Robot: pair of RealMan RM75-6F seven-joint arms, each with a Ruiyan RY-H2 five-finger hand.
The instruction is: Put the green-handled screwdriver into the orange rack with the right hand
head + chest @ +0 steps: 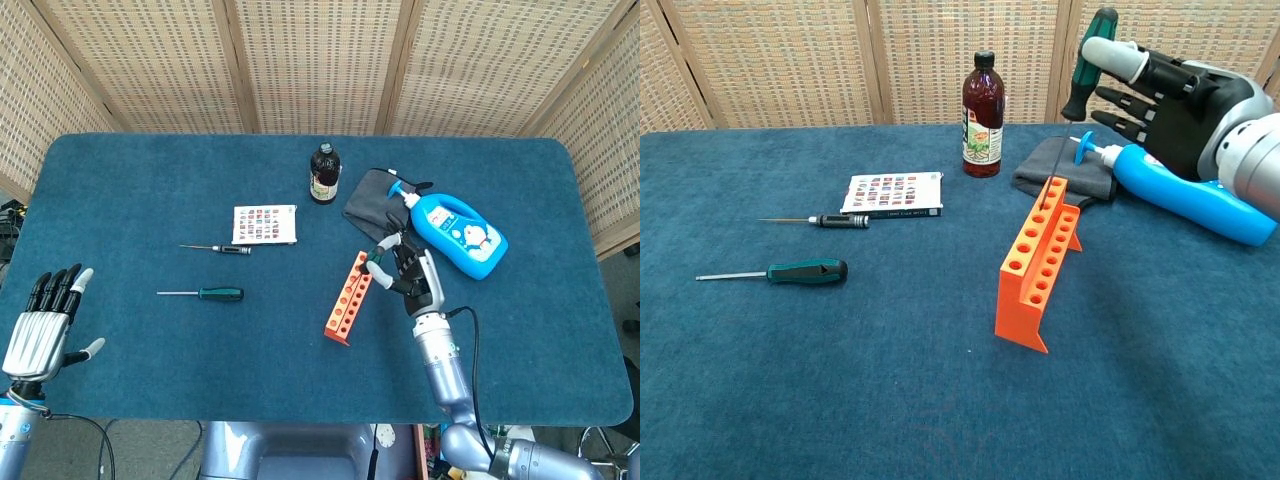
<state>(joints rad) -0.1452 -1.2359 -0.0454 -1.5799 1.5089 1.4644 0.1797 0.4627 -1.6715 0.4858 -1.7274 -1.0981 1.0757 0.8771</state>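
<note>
My right hand (pixel 1175 100) pinches a green-handled screwdriver (pixel 1086 62) by its handle, roughly upright and leaning, over the far end of the orange rack (pixel 1035 265). Its thin shaft runs down to the holes at that end; I cannot tell whether the tip is inside one. From the head view, the right hand (pixel 412 276) is just right of the rack (pixel 345 298), with the screwdriver (pixel 378 262) at its top end. A second green-handled screwdriver (pixel 805 271) lies flat on the table at the left. My left hand (pixel 45 320) hovers open off the front left corner.
A brown bottle (pixel 982 102) stands behind the rack. A blue detergent bottle (pixel 1185 190) lies beside a dark cloth (pixel 1050 170) under my right hand. A printed card (pixel 895 193) and a small black screwdriver (pixel 830 220) lie left of centre.
</note>
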